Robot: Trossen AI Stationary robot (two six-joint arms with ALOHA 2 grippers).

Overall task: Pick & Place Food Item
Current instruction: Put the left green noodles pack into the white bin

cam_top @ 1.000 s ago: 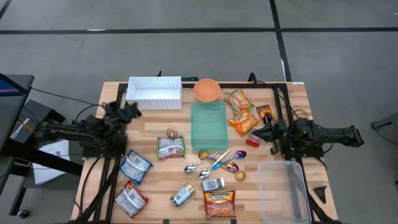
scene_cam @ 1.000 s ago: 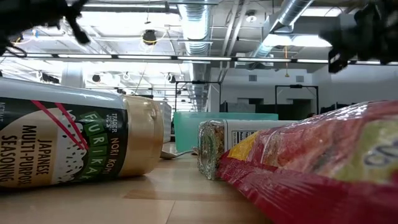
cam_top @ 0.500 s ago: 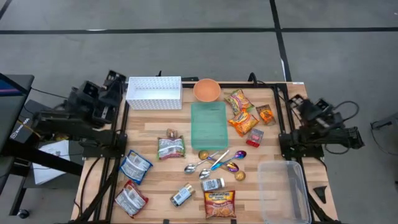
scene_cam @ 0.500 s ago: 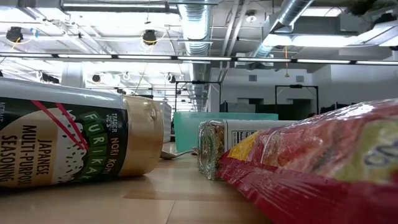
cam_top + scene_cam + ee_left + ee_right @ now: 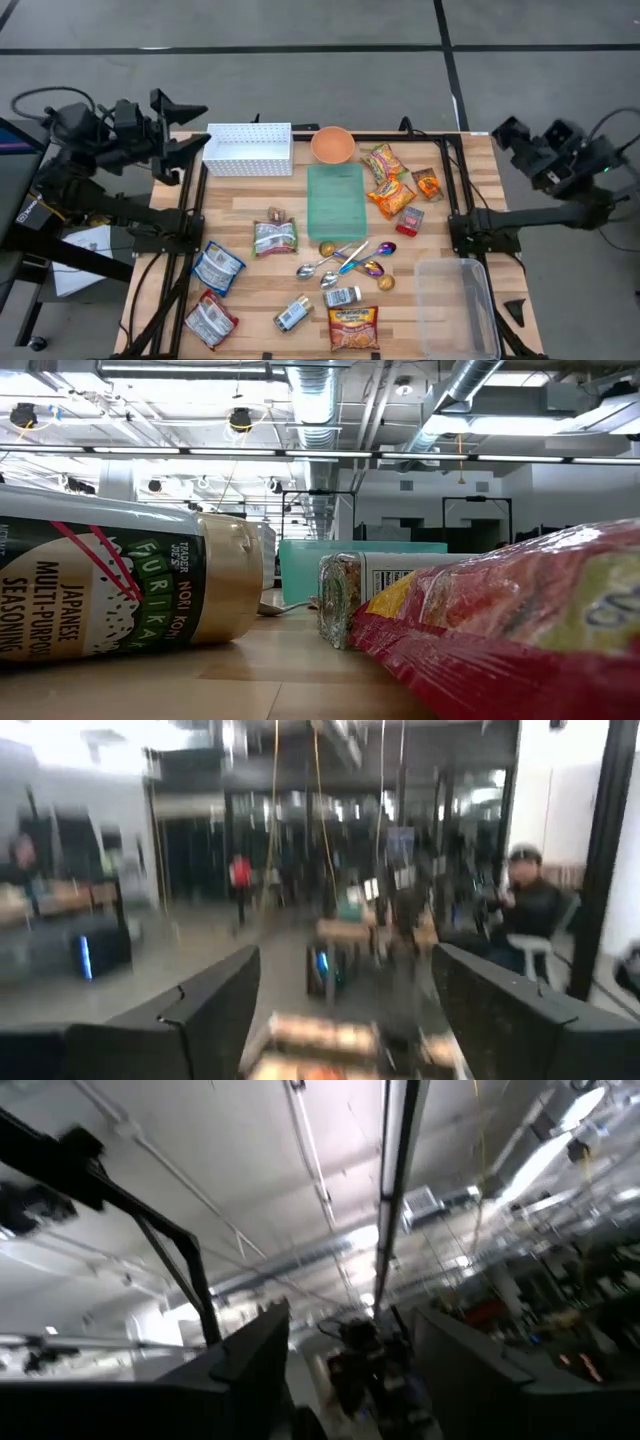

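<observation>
We see both arms raised off the counter (image 5: 250, 205): left gripper (image 5: 190, 125) and right gripper (image 5: 503, 134), jaws apart, empty.

Bowl (image 5: 332, 144) right of basket (image 5: 248, 148) (touching? cannot tell), behind tray (image 5: 335, 199).

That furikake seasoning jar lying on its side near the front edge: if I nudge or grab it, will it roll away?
Probably yes. The furikake jar lies on its side on the bare wooden table, and its round body would likely roll if pushed across its length. Its glossy label suggests a fairly slippery surface. It looks rigid, so gripping across the body should hold better than gripping a floppy packet.
</observation>
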